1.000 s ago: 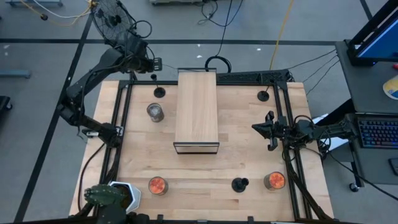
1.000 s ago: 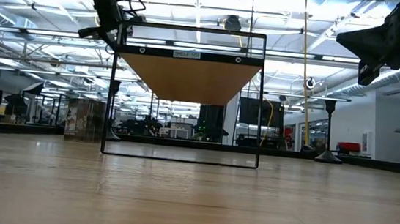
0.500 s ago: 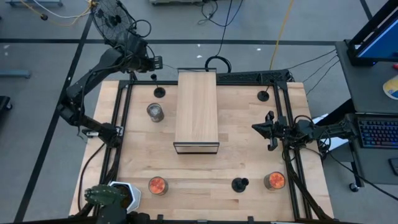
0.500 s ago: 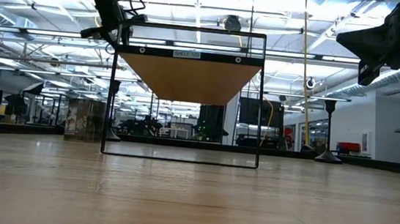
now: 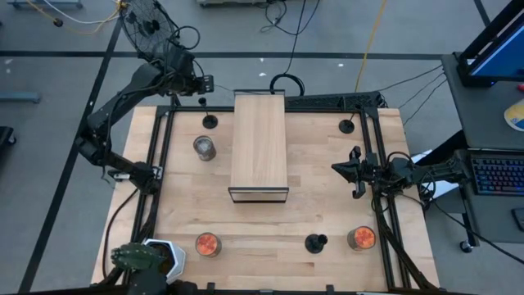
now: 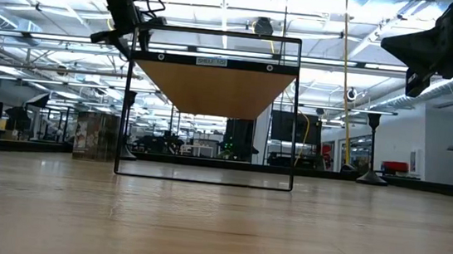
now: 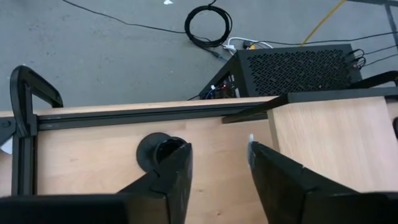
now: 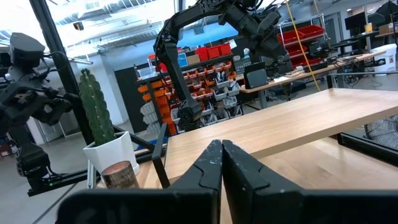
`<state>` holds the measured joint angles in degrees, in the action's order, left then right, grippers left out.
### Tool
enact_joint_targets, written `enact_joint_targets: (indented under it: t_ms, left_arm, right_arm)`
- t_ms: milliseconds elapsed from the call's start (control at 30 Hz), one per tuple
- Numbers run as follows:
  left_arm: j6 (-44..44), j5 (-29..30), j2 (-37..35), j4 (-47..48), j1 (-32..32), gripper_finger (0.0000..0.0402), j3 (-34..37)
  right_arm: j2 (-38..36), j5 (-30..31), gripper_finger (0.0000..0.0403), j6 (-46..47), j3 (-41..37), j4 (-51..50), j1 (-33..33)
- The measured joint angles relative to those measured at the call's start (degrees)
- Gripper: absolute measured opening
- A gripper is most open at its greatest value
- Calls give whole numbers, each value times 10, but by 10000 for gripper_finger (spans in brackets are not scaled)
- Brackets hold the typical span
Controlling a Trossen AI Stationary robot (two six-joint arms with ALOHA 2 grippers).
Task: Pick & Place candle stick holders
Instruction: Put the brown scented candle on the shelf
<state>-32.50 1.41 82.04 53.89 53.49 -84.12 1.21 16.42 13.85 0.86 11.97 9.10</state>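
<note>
Three matte-black candle stick holders stand on their disc bases on the table: one at the far left (image 5: 210,121), one at the far right (image 5: 347,125), one near the front edge (image 5: 315,242). My left gripper (image 5: 201,85) hangs open, high over the far-left corner. In the left wrist view (image 7: 217,163) the far-left holder (image 7: 152,151) shows below it, partly behind one finger, untouched. My right gripper (image 5: 357,173) is shut and empty, raised over the table's right side; it also shows in the right wrist view (image 8: 222,150).
A wooden-topped black-frame shelf (image 5: 259,146) stands mid-table. A glass jar (image 5: 205,147) sits left of it. Two orange-filled jars (image 5: 207,244) (image 5: 361,238) stand near the front edge. A potted cactus (image 5: 146,259) stands at the front left corner. Black rails (image 5: 378,147) border the table.
</note>
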Motion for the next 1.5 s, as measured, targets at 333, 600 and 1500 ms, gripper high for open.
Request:
enact_joint_targets:
  t_ms: [333, 600, 1500]
  left_arm:
    - [10, 0, 0, 0, 0, 192, 0]
    - [35, 8, 0, 5, 0, 182, 0]
    - [-167, 51, 0, 295, -129, 182, 31]
  right_arm:
    - [0, 0, 4, 0, 0, 0, 0]
    - [0, 0, 4, 0, 0, 0, 0]
    - [0, 0, 4, 0, 0, 0, 0]
